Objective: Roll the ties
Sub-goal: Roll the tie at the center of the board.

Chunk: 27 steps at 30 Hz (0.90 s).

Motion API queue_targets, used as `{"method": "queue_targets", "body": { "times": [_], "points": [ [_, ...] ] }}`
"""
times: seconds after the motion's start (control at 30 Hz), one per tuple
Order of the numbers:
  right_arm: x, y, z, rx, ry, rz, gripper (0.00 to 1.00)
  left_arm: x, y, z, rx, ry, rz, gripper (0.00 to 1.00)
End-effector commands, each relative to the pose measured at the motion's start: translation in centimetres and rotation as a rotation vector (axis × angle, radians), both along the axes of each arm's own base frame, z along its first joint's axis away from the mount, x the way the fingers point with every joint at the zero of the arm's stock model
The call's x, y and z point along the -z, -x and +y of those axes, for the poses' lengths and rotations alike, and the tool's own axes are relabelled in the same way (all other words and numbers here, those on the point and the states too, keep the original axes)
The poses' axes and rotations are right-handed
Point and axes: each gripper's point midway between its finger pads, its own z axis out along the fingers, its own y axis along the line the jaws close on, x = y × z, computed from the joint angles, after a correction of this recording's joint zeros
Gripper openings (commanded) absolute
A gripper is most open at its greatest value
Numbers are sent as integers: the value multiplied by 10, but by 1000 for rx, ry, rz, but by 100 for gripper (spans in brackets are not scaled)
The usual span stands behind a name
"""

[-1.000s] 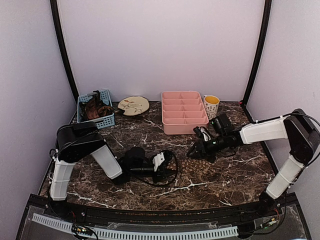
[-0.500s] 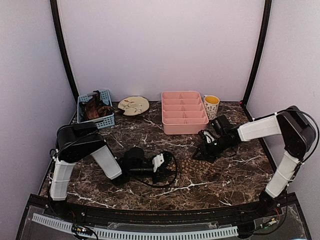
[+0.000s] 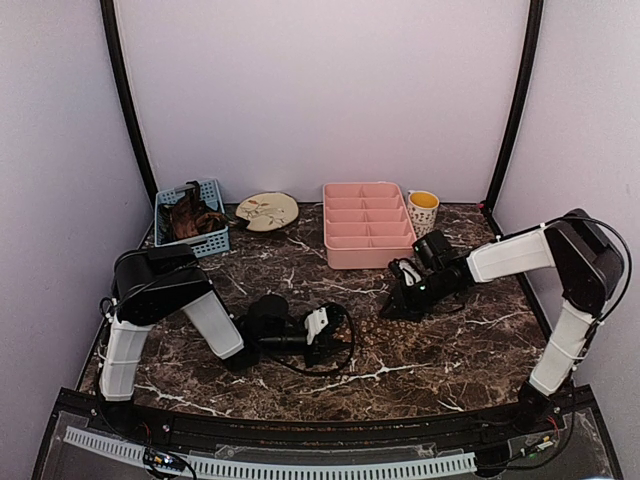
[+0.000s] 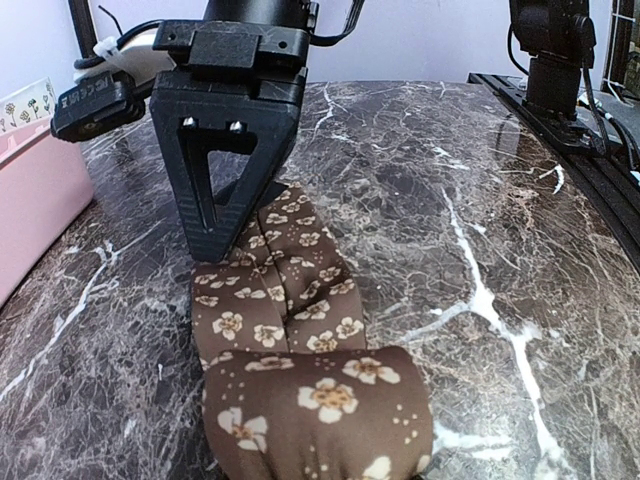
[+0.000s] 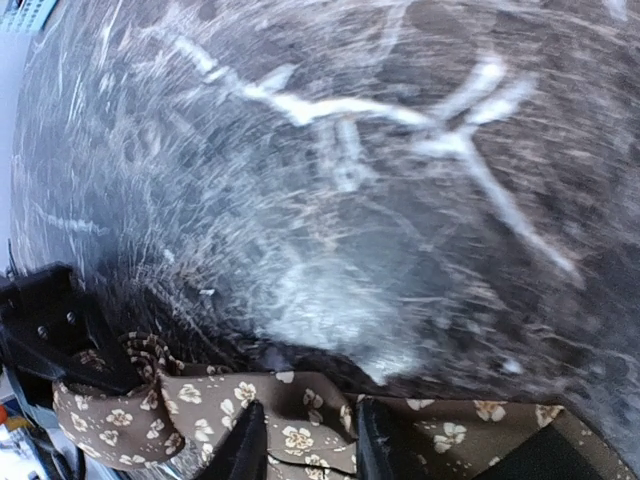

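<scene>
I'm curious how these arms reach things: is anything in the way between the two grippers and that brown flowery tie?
Nothing visible does. The right gripper is closing on the tie partway along its length, and its rolled end sits right at the left gripper.

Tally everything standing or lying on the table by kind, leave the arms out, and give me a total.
Brown patterned tie: 1
Blue basket: 1 (its dark contents are too unclear to count)
Plate: 1
Pink divided tray: 1
Cup: 1
Total: 5
</scene>
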Motion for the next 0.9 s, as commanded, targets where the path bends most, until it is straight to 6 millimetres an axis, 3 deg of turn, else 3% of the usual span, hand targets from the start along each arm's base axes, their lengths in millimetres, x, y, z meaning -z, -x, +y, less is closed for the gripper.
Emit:
{"method": "queue_targets", "body": {
  "times": [0.0,0.13,0.43,0.67,0.87],
  "points": [
    [-3,6,13,-48,-18,6,20,46,14,16,10,-131,80,19],
    [-15,7,6,-34,3,-18,0,49,15,18,7,-139,85,19],
    [-50,15,-10,18,-59,-34,0,52,14,21,-2,-146,84,19],
    [-22,36,-25,30,-21,58,0,52,15,21,-1,-145,87,19],
    [-17,32,-11,3,-83,77,0,51,14,19,1,-144,85,18]
  ]
}}
